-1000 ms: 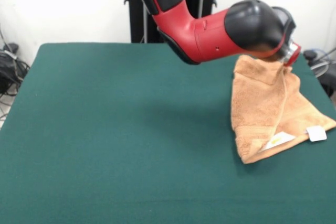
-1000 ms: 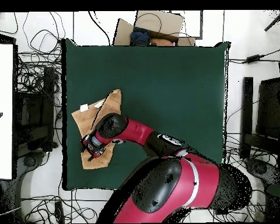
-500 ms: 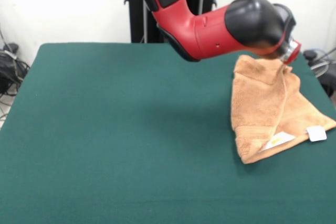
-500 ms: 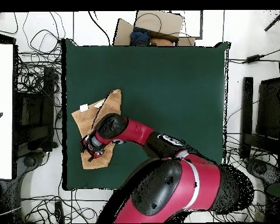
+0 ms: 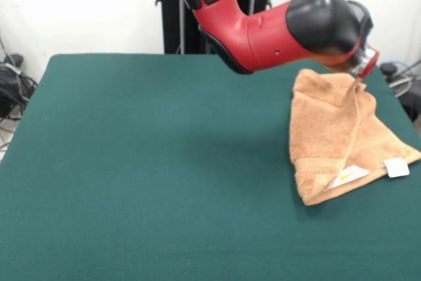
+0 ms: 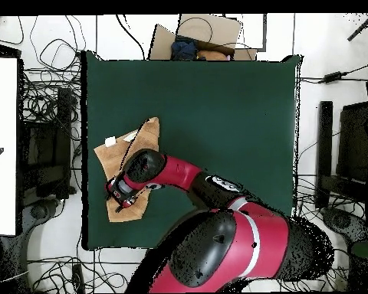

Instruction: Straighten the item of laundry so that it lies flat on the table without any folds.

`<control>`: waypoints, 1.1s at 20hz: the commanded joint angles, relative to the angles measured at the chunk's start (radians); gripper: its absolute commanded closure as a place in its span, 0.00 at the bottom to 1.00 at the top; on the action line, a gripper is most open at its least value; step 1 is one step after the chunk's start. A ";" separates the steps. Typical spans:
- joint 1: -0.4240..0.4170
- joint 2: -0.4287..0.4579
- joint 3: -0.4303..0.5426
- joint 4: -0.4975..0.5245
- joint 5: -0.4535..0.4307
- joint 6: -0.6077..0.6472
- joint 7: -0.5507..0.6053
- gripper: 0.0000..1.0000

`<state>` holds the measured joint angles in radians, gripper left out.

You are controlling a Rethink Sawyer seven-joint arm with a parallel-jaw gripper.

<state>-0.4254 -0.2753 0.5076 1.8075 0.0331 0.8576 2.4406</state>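
An orange-tan towel [image 5: 342, 139] lies folded and bunched near one side edge of the green tabletop [image 5: 151, 162], its white tag [image 5: 396, 167] at the near corner. The red arm's claw [image 5: 360, 69] sits at the towel's far, raised corner; whether it grips the cloth cannot be told. A sideways pull could drag the towel off the edge. No containers are on the tabletop.

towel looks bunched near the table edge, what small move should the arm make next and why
Probably make sure the cloth is gripped, lift a little and draw it outward. The towel lies folded double at the edge of the table, its far end rising to the end effector, but whether it is held there cannot be told.
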 commanded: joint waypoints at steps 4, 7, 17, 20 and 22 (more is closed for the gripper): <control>0.020 0.004 -0.004 0.025 -0.055 -0.196 -0.006 0.00; 0.020 -0.005 0.000 0.035 -0.052 -0.193 -0.002 0.00; 0.026 0.002 -0.007 0.034 -0.046 -0.218 -0.004 0.00; 0.027 0.001 -0.010 0.030 -0.046 -0.215 -0.005 0.00; 0.025 0.004 -0.011 0.032 -0.048 -0.220 -0.006 0.00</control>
<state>-0.4225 -0.2799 0.5078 1.8466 0.0266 0.7214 2.4406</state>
